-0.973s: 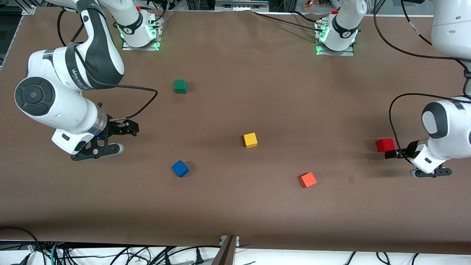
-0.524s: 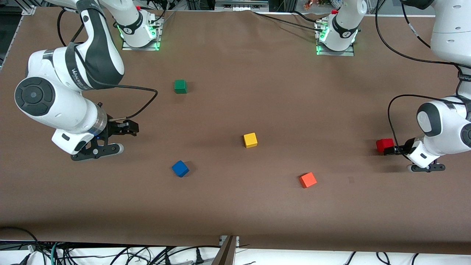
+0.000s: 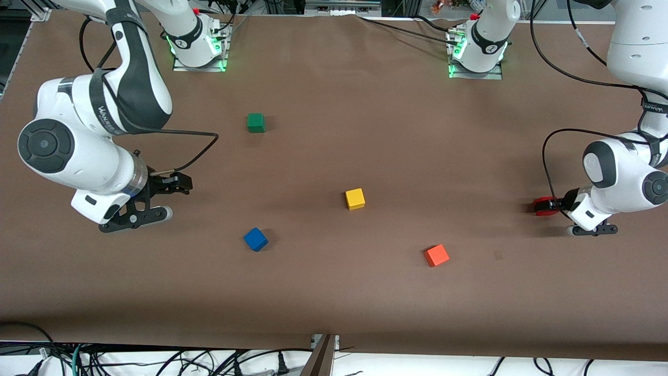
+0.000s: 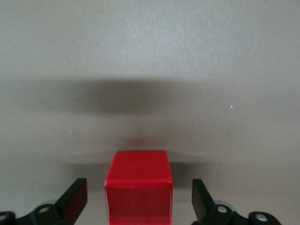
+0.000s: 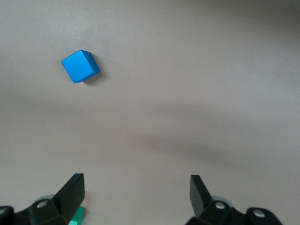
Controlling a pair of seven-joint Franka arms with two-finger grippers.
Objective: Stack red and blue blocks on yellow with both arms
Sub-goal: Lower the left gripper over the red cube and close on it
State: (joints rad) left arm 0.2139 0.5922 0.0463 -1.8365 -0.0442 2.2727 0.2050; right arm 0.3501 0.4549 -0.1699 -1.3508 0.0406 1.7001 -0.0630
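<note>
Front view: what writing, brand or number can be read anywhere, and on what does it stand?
"WANJEED" or similar, letters uncertain: on the black band of the right arm.
Small white lettering on the left arm: too small to read.
The cubes: no markings.

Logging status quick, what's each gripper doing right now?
Left gripper: open, fingers either side of the red block, not gripping.
Right gripper: open, empty, above bare table.

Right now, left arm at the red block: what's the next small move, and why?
Probably shut the left tool on the red block. The block sits centred between its open fingers, gaps on both sides, still on the table. The yellow block is bare. The right tool waits open, apart from the blue block.
</note>
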